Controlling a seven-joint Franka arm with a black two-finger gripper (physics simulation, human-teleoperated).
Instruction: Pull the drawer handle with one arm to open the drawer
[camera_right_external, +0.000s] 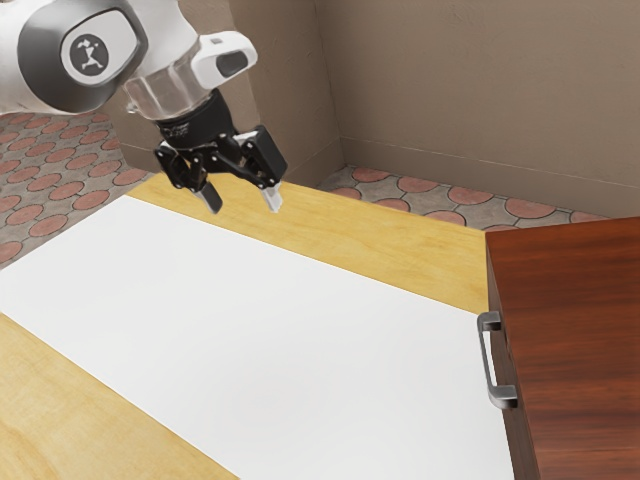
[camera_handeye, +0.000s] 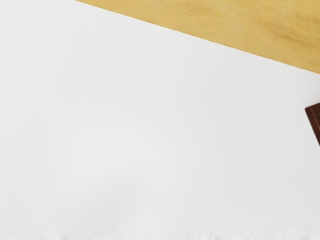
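Jaws open, nothing between them, hanging over the far edge of the white sheet on the worktop. Approach step, no contact yet. Drawer handle sits on the front of the dark wood drawer unit at the exterior view's right, well apart from the hand. Looks unopened. Next: cross the sheet, drop to handle height, straddle the bar. Arm enters from upper left, hand pointing down, slightly tilted.

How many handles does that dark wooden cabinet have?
1. A metal handle sits on the front of the cabinet, facing the white mat, at the exterior view's right. Faces turned away may hide more.
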